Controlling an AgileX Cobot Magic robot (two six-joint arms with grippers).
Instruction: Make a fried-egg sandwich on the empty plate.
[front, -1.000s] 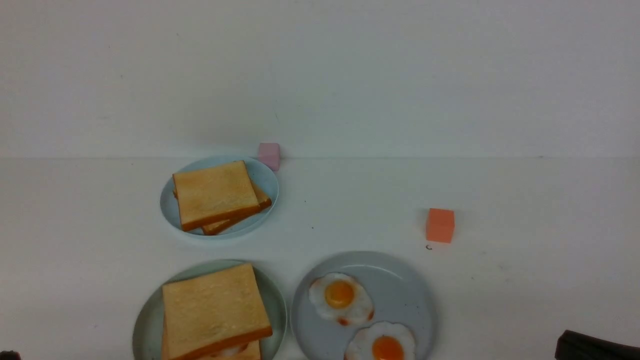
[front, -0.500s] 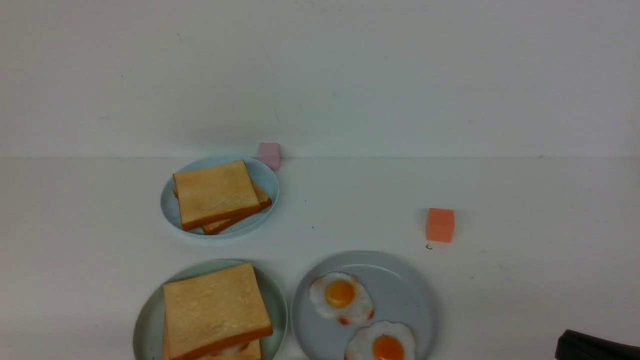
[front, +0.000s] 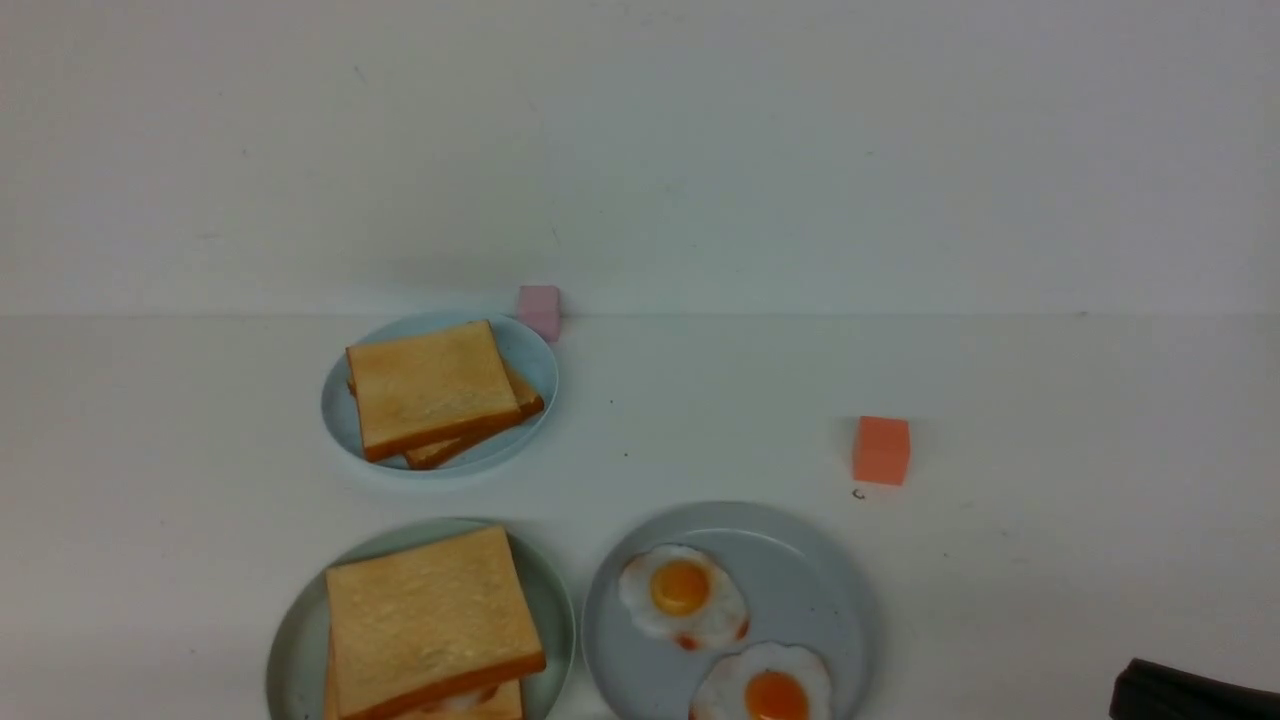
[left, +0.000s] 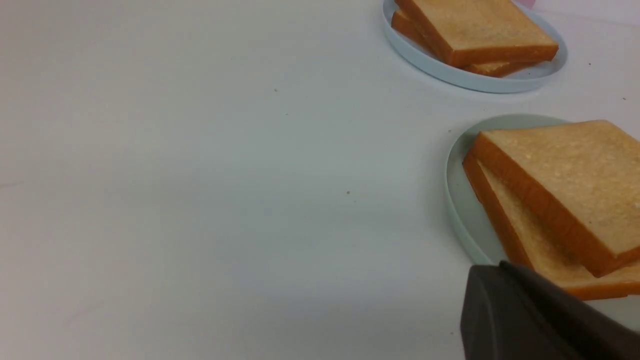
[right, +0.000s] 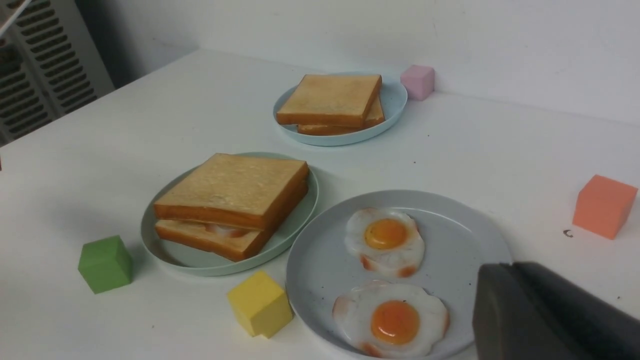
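Note:
The fried-egg sandwich (front: 430, 625) lies on the mint-green plate (front: 300, 640) at the front left: two toast slices, the upper one skewed. In the right wrist view a bit of egg white shows between the slices of the sandwich (right: 232, 200) on the plate (right: 190, 257). My left gripper (left: 492, 267) is shut and holds nothing; it hangs above the table, well to the left of the plate and the sandwich (left: 560, 190). My right gripper (right: 505, 267) is shut and empty high above the table, well to the right of the grey plate, and shows in the front view's bottom right corner (front: 1125, 690).
A grey plate (front: 800, 570) with two fried eggs stands right of the sandwich. Farther back, a light-blue plate (front: 333, 405) bears a plain toast stack, with a pink cube (front: 539, 310) behind it. An orange cube (front: 881, 450) sits to the right. Green (right: 105, 263) and yellow (right: 260, 303) cubes lie near the front.
A small dark tip at the front view's bottom left corner has slipped out of view. The plates, food and right gripper have not moved.

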